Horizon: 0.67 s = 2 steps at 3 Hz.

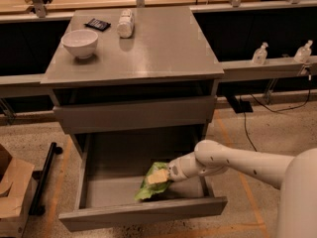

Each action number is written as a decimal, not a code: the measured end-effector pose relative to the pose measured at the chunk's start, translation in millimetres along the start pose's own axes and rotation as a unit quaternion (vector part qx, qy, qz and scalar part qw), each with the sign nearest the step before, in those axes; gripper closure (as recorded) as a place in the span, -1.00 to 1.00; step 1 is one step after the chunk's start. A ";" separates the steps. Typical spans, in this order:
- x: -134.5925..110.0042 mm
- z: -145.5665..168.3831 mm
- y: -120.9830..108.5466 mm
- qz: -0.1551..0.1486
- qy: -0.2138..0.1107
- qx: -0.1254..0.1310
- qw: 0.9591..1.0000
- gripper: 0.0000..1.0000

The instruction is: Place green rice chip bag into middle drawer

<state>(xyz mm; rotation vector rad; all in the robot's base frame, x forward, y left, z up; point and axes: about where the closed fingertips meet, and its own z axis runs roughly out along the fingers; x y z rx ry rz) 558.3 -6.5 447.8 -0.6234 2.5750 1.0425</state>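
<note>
Now your gripper (159,177) letting go of green rice chip bag (146,191), open middle drawer (143,213), 5 o'clock of its floor

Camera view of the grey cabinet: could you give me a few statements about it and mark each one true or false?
1. The middle drawer is pulled open. True.
2. A white bowl stands on the cabinet top. True.
3. The green rice chip bag lies on the cabinet top. False: it is inside the open middle drawer, with the gripper letting go of it there.
4. Both drawers are pulled open. False: the upper drawer is shut.
5. The white bowl stands at the top's right edge. False: it is near the left edge.
</note>
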 end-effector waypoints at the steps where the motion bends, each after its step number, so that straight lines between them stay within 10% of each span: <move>1: 0.7 1.7 1.0 0.000 0.001 -0.001 1.000 -1.00; 2: 0.7 1.8 1.0 0.000 0.001 -0.001 1.000 -1.00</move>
